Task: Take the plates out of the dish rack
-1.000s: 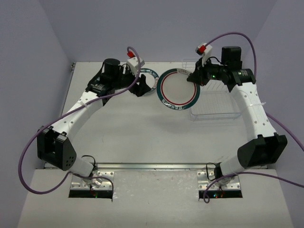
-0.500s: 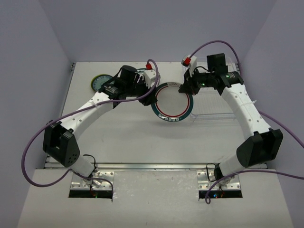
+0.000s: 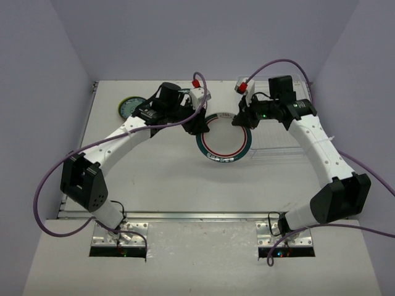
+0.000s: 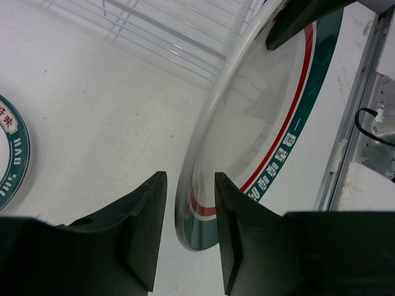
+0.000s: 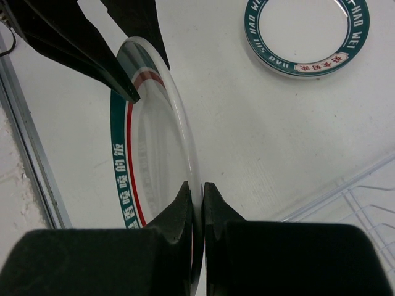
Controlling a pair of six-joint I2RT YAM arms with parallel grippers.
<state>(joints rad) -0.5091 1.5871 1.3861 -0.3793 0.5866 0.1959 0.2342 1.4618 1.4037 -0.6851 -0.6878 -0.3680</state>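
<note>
Looking at one big plate (image 3: 224, 139) here, white with a teal band and a thin red ring. Up over the middle of the table (image 3: 173, 179), out of the dish rack (image 3: 274, 139) and just left of it. Tilted up on edge rather than lying flat, going by both wrist cams.

Pinched hard at the far right of the rim by the right gripper (image 3: 239, 120), fingers squeezed flat against both faces in the right wrist view. Solid grip, no question.

Straddled at the far left of the rim by the left gripper (image 3: 198, 124). Not so clear-cut there. From the left wrist view: one finger right up against the printed face, and a thin sliver of table showing between the other finger and the back of the rim. Honestly can't call that one clamped or loose.

Also spotting a small plate (image 3: 131, 108) with the same teal lettered rim. Flat on the table at the back near the middle, close to the big one.

Rack off to the right, partly under the right arm, clear thin wire.
</note>
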